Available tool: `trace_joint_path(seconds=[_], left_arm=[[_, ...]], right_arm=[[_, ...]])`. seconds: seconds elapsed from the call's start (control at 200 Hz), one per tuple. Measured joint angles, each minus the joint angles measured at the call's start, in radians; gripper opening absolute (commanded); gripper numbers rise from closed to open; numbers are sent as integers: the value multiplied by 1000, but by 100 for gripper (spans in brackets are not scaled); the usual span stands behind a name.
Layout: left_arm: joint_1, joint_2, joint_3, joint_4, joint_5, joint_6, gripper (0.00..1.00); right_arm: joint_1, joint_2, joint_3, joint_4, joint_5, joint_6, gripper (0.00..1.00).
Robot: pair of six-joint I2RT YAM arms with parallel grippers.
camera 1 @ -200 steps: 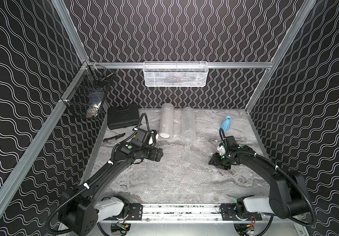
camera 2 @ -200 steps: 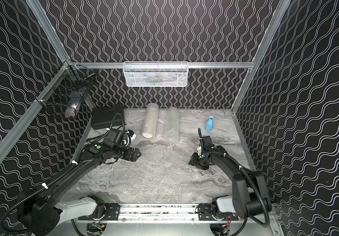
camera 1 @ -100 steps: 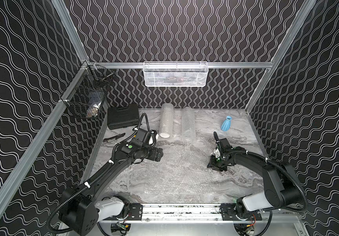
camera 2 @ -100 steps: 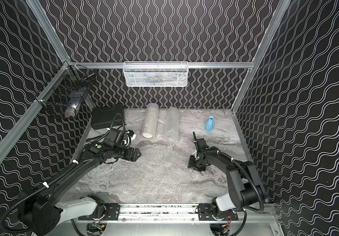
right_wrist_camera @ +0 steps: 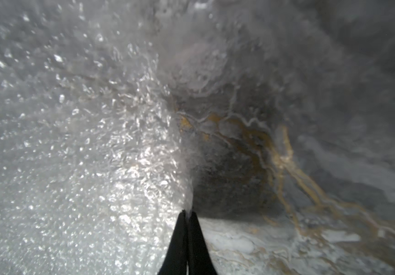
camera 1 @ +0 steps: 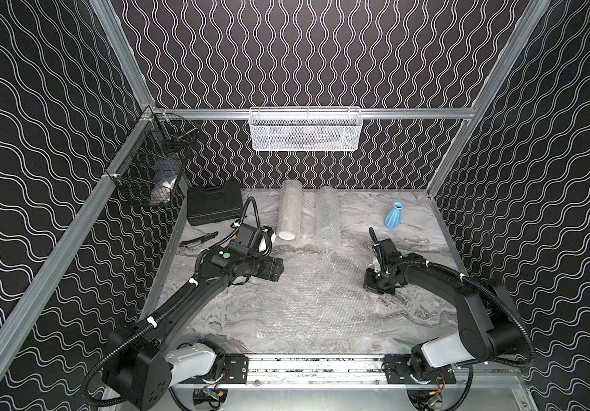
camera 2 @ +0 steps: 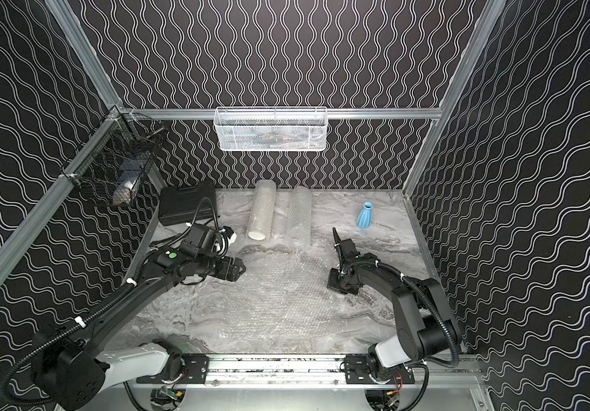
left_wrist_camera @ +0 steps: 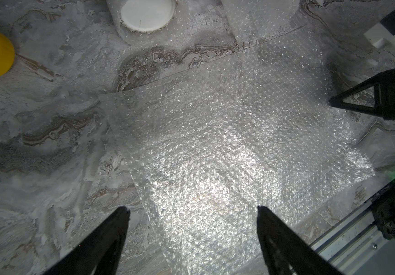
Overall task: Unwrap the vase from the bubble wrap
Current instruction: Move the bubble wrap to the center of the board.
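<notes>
Now that the right end effector (right_wrist_camera: 187,213) has clamped onto the bubble wrap (camera 1: 315,295) edge at three o'clock, peeling can likely begin; left end effector (left_wrist_camera: 191,210) hangs apart.

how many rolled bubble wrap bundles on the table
2. One roll, white end showing, lies at the back middle; the other roll lies beside it, toward the blue vase.

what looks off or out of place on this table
Nothing spilled or broken. One oddity: the vase stands bare and upright near the far right corner, apart from the wrap, which lies spread out and crooked in the middle with nothing in it. The right gripper pinches its edge up into a ridge.
</notes>
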Motion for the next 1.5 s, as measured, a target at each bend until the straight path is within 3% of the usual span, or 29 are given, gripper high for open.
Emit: trace_joint_path(seconds=[0.38,0.595,1.166,1.501], left_arm=[[0,-2,-12,6,47,-1,87],[0,-2,-21,12,86,-5,87],[0,-10,-28,38,122,-27,87],[0,-3,-28,38,105,-27,87]], right_arm=[[-8,-35,113,-165,275,24,0],[-39,28,193,-245,431,58,0],[-261,204,295,-309,762,78,0],[-402,179,268,-262,943,23,0]])
